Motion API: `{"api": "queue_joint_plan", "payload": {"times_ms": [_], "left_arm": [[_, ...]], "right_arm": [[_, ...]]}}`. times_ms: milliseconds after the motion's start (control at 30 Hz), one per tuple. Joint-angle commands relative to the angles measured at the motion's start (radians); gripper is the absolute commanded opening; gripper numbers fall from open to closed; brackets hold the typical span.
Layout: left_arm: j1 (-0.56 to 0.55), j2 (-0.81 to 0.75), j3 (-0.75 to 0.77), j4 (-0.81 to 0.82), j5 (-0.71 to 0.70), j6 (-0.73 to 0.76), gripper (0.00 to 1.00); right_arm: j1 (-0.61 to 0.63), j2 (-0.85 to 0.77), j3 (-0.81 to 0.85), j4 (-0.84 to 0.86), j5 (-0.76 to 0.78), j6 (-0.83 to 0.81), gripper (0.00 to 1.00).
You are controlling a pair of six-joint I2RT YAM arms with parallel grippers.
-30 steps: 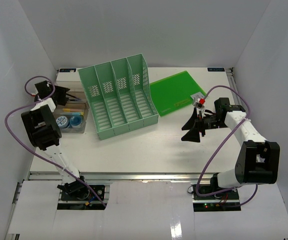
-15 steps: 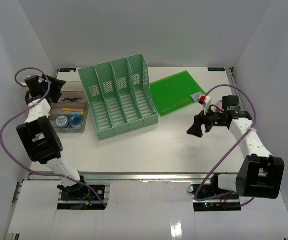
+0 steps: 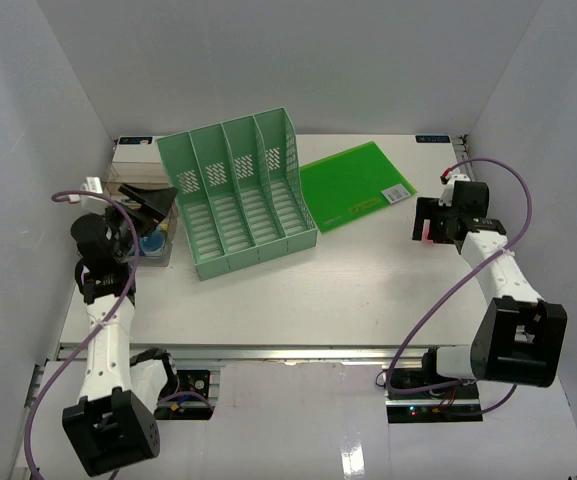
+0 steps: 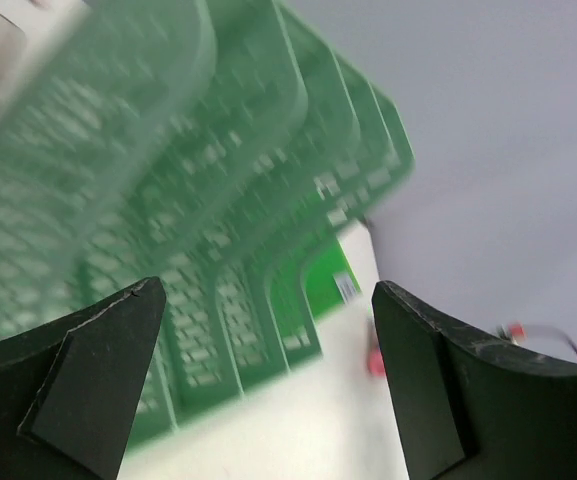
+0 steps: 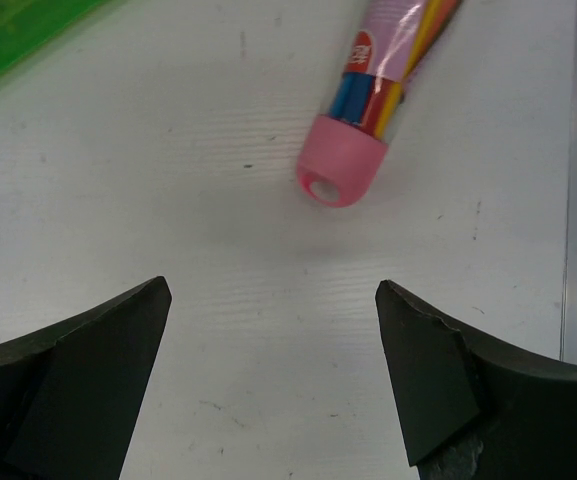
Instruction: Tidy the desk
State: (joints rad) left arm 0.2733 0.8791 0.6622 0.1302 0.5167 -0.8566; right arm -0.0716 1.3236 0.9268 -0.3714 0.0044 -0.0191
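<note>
The desk (image 3: pixel 348 290) is a wide white tabletop with metal rails. A clear tube of coloured pens with a pink cap (image 5: pixel 373 95) lies on it near the right rail, showing in the top view as a pink spot (image 3: pixel 427 238). My right gripper (image 5: pixel 273 288) hangs open just above the desk, with the pink cap a little ahead of its fingertips and nothing between them. It stands at the right side in the top view (image 3: pixel 426 222). My left gripper (image 3: pixel 156 198) is open and empty above the clear tray (image 3: pixel 140 255); its wrist view (image 4: pixel 268 290) is blurred.
A mint-green four-slot file rack (image 3: pixel 238 195) stands at the back centre. A bright green folder (image 3: pixel 353 185) lies flat to its right. Blue rolls (image 3: pixel 152 243) sit in the clear tray. A white box (image 3: pixel 133 155) is at the back left corner.
The left arm rose higher above the clear tray, and its gripper opened wide. The right gripper moved right toward the rail and turned down over the pink-capped tube.
</note>
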Motion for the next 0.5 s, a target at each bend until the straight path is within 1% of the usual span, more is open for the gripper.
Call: {"api": "queue_joint_plan", "payload": {"times_ms": [0,100,200,267,333,367,433,467], "left_arm": [[-0.164,-0.119,-0.107,0.046,0.078,-0.049,0.96],[-0.249,-0.182,-0.179,0.09,0.104,-0.087,0.96],[-0.349,-0.211,-0.224,0.117,0.124,-0.104,0.96],[-0.389,-0.229,-0.246,0.118,0.116,-0.107,0.96],[-0.439,-0.246,-0.26,0.118,0.098,-0.113,0.96],[-0.465,-0.254,-0.267,0.119,0.084,-0.116,0.96],[-0.516,-0.263,-0.285,0.124,0.052,-0.123,0.96],[-0.544,-0.263,-0.293,0.128,0.033,-0.127,0.96]], "right_arm": [[-0.03,0.129,0.139,0.033,0.148,0.142,0.9],[-0.036,0.235,0.221,0.034,0.147,0.152,0.9],[-0.036,0.364,0.295,0.029,0.164,0.17,0.9],[-0.036,0.425,0.343,0.014,0.169,0.182,0.92],[-0.037,0.49,0.395,-0.002,0.167,0.195,0.97],[-0.037,0.517,0.415,-0.008,0.165,0.199,0.96],[-0.037,0.551,0.438,-0.011,0.159,0.198,0.84],[-0.037,0.56,0.44,-0.011,0.16,0.196,0.8]]}}
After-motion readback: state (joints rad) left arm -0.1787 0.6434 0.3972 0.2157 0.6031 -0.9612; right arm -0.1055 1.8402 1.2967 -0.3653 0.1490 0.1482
